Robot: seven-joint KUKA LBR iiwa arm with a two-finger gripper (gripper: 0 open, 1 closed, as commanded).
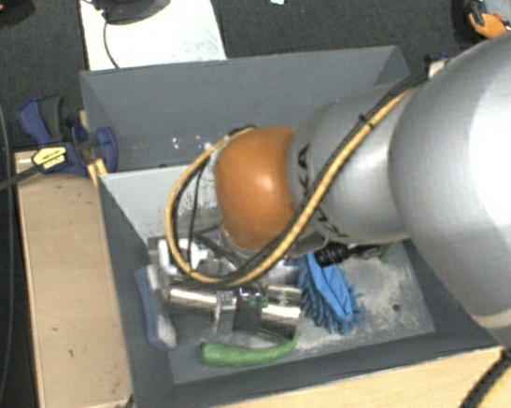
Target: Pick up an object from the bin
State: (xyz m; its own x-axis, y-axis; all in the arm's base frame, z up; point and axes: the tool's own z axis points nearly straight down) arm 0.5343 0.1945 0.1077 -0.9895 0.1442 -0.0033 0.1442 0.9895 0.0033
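**A:** Starting at the near wall of the bin [289,377]: a slim green curved piece [248,351] lies flat on the floor, close along that wall.

**B:** Which way is it running?

**A:** Its long axis goes left to right, parallel to the near wall, and both tips bend slightly up toward the far side. Just behind it is the claw [241,321], down low and right over the middle of the green piece.

**B:** Is the claw apart or together?

**A:** I can't tell, because the metal body and wrist sit over it.

**B:** What's around it?

**A:** A frilly blue piece [330,296] sits just to the claw's right, stretched near to far. On the left, a pale blue-grey strip [155,311] also runs near to far, beside the left wall.

**B:** And the arm?

**A:** The big silver arm [440,172] reaches in from the right and slopes down and leftward into the bin. Its orange cover [253,189] is above the bin's middle. A yellow-and-black cable [179,209] loops round the cover's left side and drops toward the claw.
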